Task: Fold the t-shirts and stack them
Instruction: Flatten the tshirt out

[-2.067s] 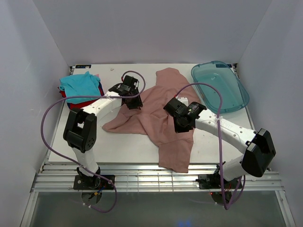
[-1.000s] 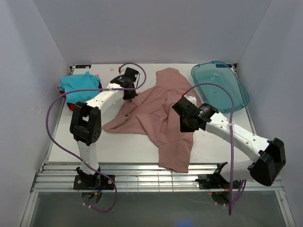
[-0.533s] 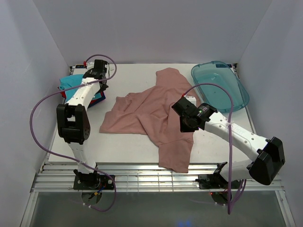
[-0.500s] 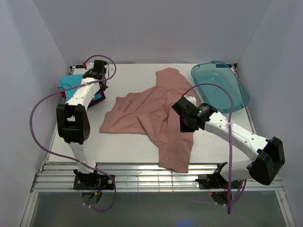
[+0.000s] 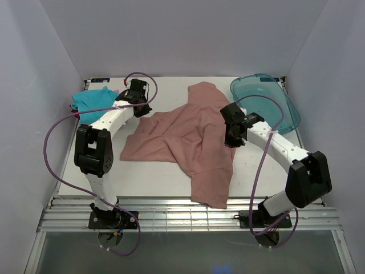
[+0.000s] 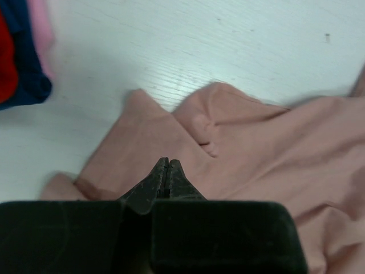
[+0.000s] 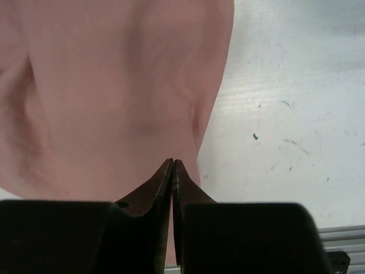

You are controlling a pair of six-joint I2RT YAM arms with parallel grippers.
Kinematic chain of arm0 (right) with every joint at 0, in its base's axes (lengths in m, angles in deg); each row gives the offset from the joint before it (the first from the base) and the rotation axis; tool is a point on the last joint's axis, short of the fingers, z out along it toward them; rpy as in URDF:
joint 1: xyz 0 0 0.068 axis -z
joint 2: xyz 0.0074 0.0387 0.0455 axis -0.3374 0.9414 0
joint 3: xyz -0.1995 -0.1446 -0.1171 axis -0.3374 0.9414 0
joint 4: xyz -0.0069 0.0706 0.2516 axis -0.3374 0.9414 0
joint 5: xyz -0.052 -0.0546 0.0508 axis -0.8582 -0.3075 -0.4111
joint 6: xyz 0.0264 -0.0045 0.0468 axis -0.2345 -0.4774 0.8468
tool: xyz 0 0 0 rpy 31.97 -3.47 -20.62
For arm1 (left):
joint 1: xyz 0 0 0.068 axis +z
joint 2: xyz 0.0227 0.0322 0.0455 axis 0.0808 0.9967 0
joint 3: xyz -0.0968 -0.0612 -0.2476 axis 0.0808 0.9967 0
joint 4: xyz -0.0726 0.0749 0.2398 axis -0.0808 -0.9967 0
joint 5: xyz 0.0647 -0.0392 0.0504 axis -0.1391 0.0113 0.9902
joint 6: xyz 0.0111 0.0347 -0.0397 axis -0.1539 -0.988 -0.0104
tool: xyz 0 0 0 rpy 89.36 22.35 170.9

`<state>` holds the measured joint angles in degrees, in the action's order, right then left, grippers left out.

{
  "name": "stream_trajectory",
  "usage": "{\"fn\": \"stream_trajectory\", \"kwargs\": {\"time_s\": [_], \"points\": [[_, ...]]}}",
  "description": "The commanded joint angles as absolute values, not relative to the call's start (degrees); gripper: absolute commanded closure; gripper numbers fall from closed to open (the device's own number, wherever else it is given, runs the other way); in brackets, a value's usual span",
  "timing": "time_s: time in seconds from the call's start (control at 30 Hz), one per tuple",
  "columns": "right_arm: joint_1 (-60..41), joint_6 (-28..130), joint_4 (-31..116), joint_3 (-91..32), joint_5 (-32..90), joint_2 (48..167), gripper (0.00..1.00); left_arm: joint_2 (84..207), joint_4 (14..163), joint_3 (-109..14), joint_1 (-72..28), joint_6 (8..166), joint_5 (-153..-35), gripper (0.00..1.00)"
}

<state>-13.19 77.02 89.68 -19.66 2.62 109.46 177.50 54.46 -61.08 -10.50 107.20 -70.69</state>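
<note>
The large dusty-pink t-shirt (image 5: 182, 137) lies crumpled across the middle of the table, its lower end hanging over the near edge. A folded teal t-shirt (image 5: 94, 100) tops the stack at the back left. The left wrist view shows the red (image 6: 5, 63) and dark-blue (image 6: 27, 80) t-shirts under it. My left gripper (image 5: 142, 111) is shut and empty above the pink shirt's back-left corner (image 6: 171, 125); its tips (image 6: 167, 163) point at that cloth. My right gripper (image 5: 231, 141) is also shut and empty, over the pink shirt's right edge (image 7: 211, 114), tips (image 7: 173, 164) together.
A translucent blue-green plastic tray (image 5: 266, 104) sits at the back right, close behind my right arm. Bare white table (image 7: 285, 114) lies right of the pink shirt. White walls enclose the table on three sides.
My left gripper swung out to the stack at the back left, then came back to the pink shirt's back-left corner. My right gripper moved back and right along the shirt's edge.
</note>
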Motion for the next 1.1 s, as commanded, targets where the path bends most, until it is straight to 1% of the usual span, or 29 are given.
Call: {"fn": "stream_trajectory", "kwargs": {"time_s": [0.0,0.13,0.3,0.4,0.6,0.7,0.83,1.07], "points": [[-7.72,71.33,81.54,-22.67,9.32,113.93,0.92,175.0,58.19,-60.98,-9.43,111.33,-78.07,1.0],[-5.77,68.69,80.65,-28.46,13.64,122.82,0.92,178.68,58.19,-60.8,-9.52,114.13,-81.69,1.0],[-5.6,67.36,81.26,-32.61,14.35,132.83,0.92,181.42,58.37,-59.31,-9.69,115.02,-84.24,1.0],[-5.51,67.45,81.88,-33.14,14.61,135.65,0.92,182.38,58.36,-58.0,-9.69,115.11,-85.56,1.0],[-4.9,68.07,88.11,-34.63,7.68,140.14,0.92,185.19,56.53,-57.46,-9.61,114.14,-85.56,1.0],[-3.75,67.63,89.88,-34.46,5.39,141.46,0.92,186.51,53.98,-58.6,-9.61,114.06,-83.03,1.0],[-0.6,66.49,90.14,-33.49,6.34,142.87,0.92,188.01,50.63,-59.75,-8.82,114.14,-78.71,1.0],[3.28,63.59,91.19,-35.42,7.23,146.56,0.92,187.84,49.58,-56.59,-4.78,114.85,-75.99,1.0]]}}
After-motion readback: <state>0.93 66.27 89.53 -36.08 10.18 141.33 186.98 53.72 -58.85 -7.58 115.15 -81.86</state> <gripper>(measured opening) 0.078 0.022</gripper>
